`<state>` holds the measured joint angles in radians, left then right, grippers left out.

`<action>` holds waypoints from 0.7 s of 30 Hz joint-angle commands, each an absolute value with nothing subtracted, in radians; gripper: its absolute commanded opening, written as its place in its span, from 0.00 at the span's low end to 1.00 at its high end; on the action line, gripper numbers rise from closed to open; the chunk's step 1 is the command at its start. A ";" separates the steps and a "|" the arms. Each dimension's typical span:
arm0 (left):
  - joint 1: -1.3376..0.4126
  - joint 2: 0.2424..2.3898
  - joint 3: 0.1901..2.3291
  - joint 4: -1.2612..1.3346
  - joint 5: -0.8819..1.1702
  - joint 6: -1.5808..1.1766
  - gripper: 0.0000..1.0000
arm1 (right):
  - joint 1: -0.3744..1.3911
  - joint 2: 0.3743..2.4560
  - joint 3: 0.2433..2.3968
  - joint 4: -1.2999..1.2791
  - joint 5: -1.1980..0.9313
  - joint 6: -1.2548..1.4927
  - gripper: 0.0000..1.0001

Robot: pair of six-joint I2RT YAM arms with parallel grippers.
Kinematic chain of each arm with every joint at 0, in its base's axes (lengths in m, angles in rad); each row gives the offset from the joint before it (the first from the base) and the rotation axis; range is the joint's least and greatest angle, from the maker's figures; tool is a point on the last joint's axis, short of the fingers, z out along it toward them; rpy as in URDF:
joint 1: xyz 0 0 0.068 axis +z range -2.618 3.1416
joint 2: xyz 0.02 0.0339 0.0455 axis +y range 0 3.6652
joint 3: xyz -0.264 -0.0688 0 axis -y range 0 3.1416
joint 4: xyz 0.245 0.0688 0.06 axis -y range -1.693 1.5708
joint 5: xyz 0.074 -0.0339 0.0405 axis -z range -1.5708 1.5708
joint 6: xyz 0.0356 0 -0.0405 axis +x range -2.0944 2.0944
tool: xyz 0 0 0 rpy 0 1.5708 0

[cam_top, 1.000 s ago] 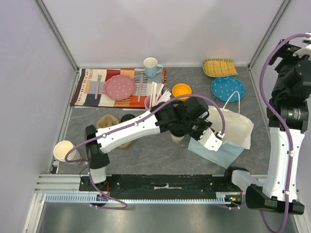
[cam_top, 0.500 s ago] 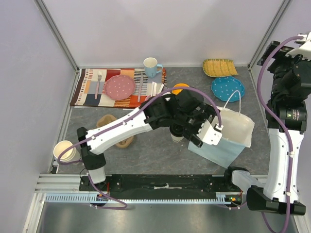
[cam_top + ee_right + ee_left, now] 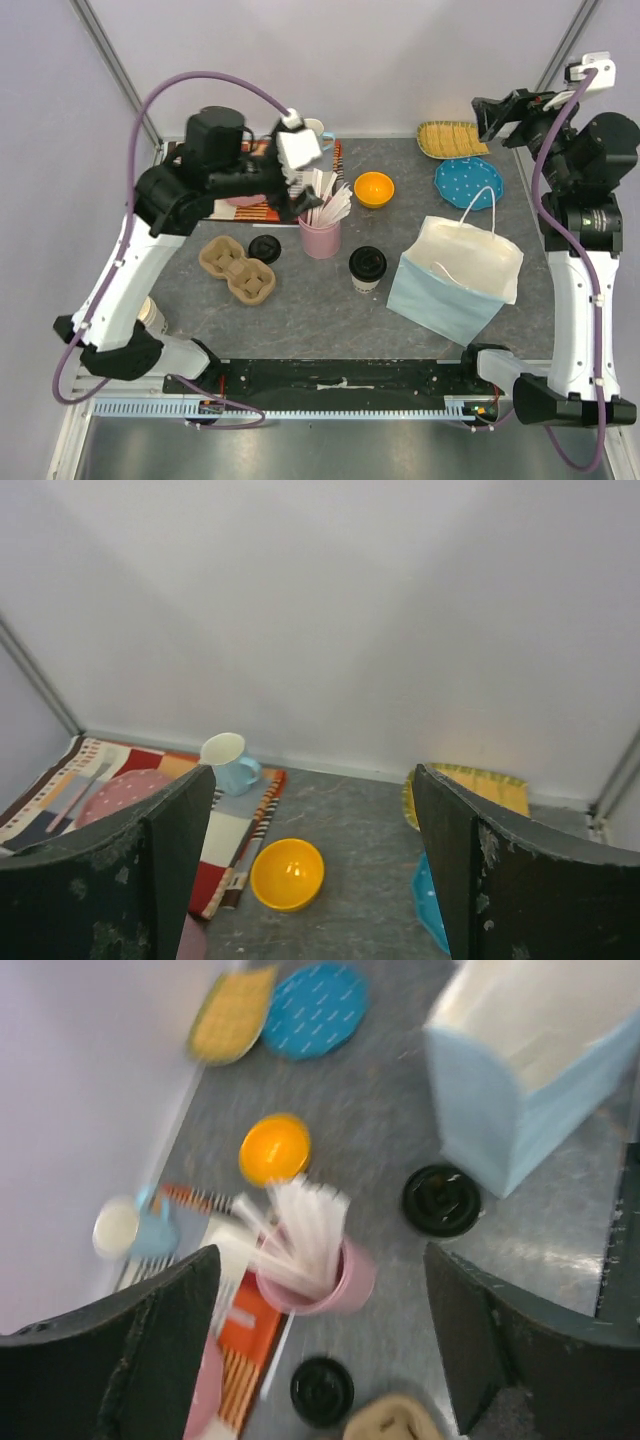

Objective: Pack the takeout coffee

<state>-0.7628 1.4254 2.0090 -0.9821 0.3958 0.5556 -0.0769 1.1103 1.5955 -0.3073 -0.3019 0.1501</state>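
The takeout coffee [image 3: 367, 268], an off-white paper cup with a black lid, stands upright on the grey table just left of the light-blue paper bag [image 3: 455, 280]. In the left wrist view I see its lid [image 3: 441, 1200] from above, beside the bag [image 3: 530, 1080]. My left gripper [image 3: 292, 195] hangs high over the back left, well away from the coffee. It is open [image 3: 325, 1345] and empty. My right gripper [image 3: 487, 118] is raised at the back right, also open [image 3: 315, 870] and empty, facing the back wall.
A pink cup of sticks [image 3: 322, 235], a loose black lid [image 3: 264, 248] and a cardboard carrier [image 3: 237, 268] lie left of the coffee. At the back are an orange bowl [image 3: 374, 188], blue plate [image 3: 468, 182], yellow plate [image 3: 452, 138], blue mug [image 3: 228, 762] and a placemat [image 3: 180, 180].
My left arm has pulled away from the coffee beside the bag and swung up to the back left. The coffee stands where it was. My right gripper has swung inward.
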 commanded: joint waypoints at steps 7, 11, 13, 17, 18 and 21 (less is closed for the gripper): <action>-0.265 1.321 1.555 -0.967 0.180 0.365 0.49 | 0.023 1.172 1.638 -0.333 -0.408 0.189 0.86; -0.124 1.339 1.407 -0.870 0.089 0.383 0.55 | 0.038 1.178 1.626 -0.344 -0.402 0.161 0.87; -0.103 1.354 1.350 -0.833 0.046 0.414 0.59 | 0.046 1.177 1.614 -0.344 -0.402 0.153 0.87; -0.087 1.408 1.269 -0.747 -0.021 0.469 0.64 | 0.054 1.166 1.588 -0.345 -0.394 0.129 0.88; -0.081 1.436 1.258 -0.735 -0.021 0.486 0.62 | 0.058 1.161 1.579 -0.345 -0.387 0.117 0.89; -0.048 1.503 1.212 -0.678 -0.028 0.526 0.54 | 0.063 1.157 1.568 -0.347 -0.371 0.100 0.90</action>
<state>-0.0834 1.4334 1.2510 -0.8108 0.0216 0.4458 0.0521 1.1782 1.5841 -0.3557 -0.3874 0.1417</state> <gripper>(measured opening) 0.561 0.892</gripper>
